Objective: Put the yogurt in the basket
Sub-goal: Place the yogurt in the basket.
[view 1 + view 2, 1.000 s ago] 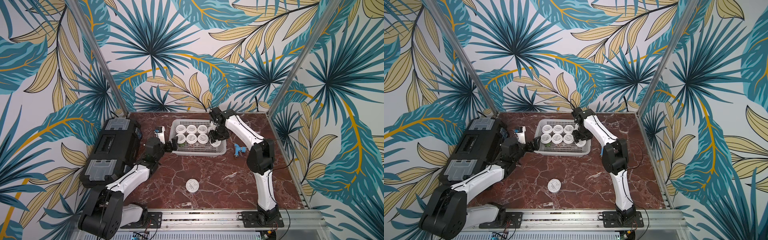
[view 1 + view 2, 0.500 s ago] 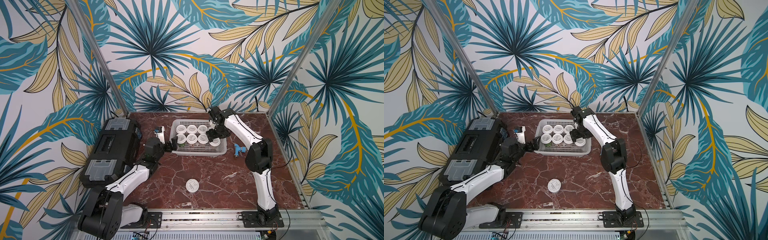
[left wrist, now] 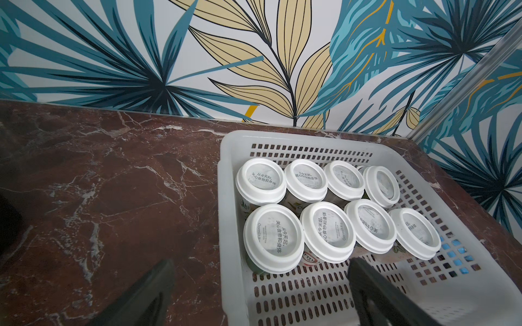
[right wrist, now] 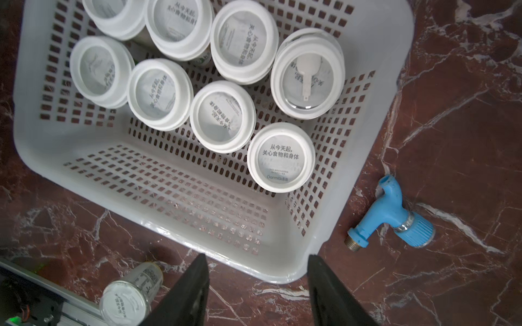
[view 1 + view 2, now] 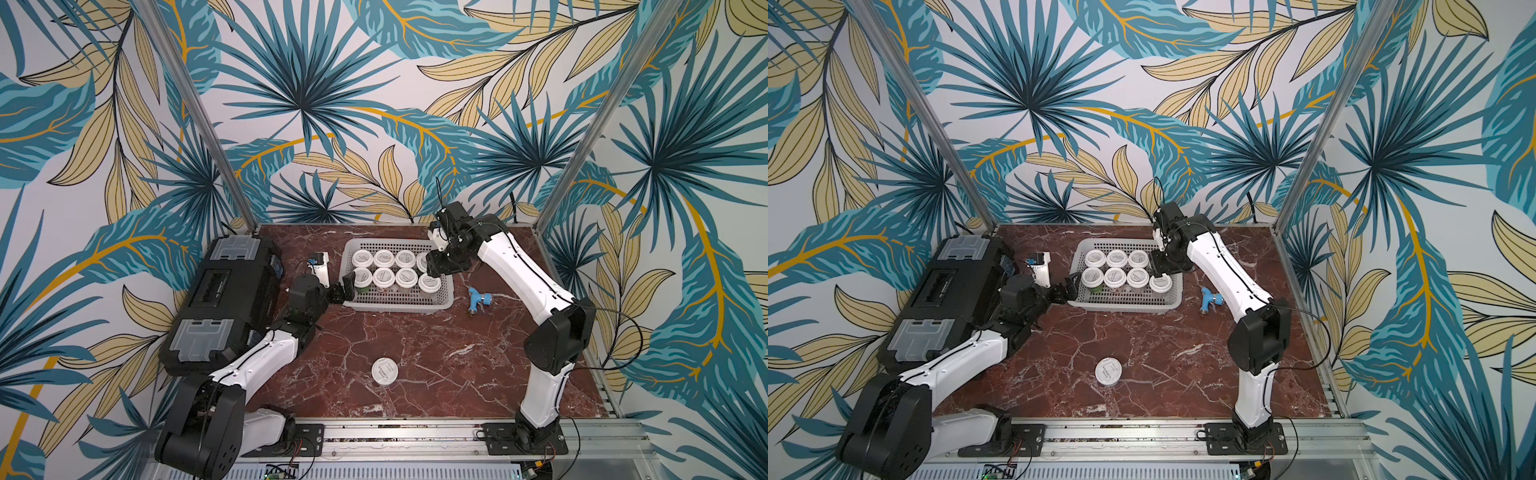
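The white basket (image 5: 399,308) (image 5: 1125,306) stands at the back middle of the table and holds several yogurt jars (image 5: 384,277) (image 3: 273,237) (image 4: 281,156) in two rows. The jar at the back right end leans a little. One more yogurt (image 5: 384,371) (image 5: 1108,372) (image 4: 128,299) stands alone on the table near the front. My right gripper (image 5: 440,268) (image 5: 1163,268) (image 4: 257,258) hangs open over the basket's right end, holding nothing. My left gripper (image 5: 340,292) (image 5: 1068,290) (image 3: 261,264) is open at the basket's left end, one finger outside the rim (image 3: 226,197) and one inside.
A black toolbox (image 5: 224,299) fills the left side. A blue tap fitting (image 5: 478,300) (image 4: 392,217) lies just right of the basket. A small white and blue device (image 5: 320,266) stands between toolbox and basket. A metal rail (image 5: 415,434) runs along the front edge.
My right gripper has risen slightly from the basket's back right corner, and the back right jar's lid now shows. The left arm has not moved.
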Robot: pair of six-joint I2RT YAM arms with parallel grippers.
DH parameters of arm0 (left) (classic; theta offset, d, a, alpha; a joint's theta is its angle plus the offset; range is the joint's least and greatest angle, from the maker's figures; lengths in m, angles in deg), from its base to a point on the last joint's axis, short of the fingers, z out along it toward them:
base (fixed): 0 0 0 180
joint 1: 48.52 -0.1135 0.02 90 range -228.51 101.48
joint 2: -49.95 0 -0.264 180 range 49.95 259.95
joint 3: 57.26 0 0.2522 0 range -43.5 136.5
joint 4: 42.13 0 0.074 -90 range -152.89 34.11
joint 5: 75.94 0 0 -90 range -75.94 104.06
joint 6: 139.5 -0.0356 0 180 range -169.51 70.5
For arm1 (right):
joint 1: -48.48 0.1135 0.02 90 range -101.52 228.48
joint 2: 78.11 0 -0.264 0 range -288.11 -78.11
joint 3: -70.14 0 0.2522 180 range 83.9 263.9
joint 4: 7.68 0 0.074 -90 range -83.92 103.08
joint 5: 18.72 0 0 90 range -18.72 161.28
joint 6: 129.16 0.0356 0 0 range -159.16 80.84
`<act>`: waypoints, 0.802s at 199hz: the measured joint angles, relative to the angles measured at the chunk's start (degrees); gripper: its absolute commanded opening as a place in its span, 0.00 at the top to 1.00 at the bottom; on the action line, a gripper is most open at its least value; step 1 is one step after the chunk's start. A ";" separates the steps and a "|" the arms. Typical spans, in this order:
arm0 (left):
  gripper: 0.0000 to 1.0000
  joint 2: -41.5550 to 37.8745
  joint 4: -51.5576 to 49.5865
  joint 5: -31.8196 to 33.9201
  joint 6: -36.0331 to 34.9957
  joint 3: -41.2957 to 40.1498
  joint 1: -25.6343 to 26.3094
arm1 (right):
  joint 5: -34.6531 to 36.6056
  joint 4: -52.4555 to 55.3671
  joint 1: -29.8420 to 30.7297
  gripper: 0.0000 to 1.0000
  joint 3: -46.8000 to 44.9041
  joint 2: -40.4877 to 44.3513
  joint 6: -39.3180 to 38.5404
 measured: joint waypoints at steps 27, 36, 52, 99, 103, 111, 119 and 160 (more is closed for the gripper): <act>0.00 0.00 0.00 0.00 0.02 0.00 0.00 | -0.66 -1.57 0.81 0.49 -4.92 -1.09 0.52; 0.00 -0.13 -0.02 0.02 0.02 -0.02 0.00 | -0.81 -2.08 1.03 0.50 -5.75 -1.75 0.70; 0.00 -0.57 -0.02 0.07 0.00 -0.04 0.00 | -1.09 -2.95 1.29 0.52 -6.16 -2.80 0.98; 0.00 -1.16 -0.02 0.22 0.00 -0.04 0.00 | -1.05 -4.83 1.40 0.54 -6.23 -3.89 1.33; 0.00 -1.18 -0.02 0.22 0.02 -0.04 0.00 | -1.05 -4.98 1.40 0.54 -6.25 -3.89 1.42; 0.00 -1.20 -0.02 0.22 0.00 -0.04 0.00 | -1.07 -5.31 1.40 0.54 -6.34 -4.00 1.44; 0.00 -1.29 -0.04 0.24 0.00 -0.04 0.00 | -1.07 -5.57 1.40 0.54 -6.43 -4.22 1.49; 0.00 -2.69 -0.15 0.44 0.00 -0.11 0.00 | -1.03 -6.75 1.40 0.54 -6.62 -6.14 1.88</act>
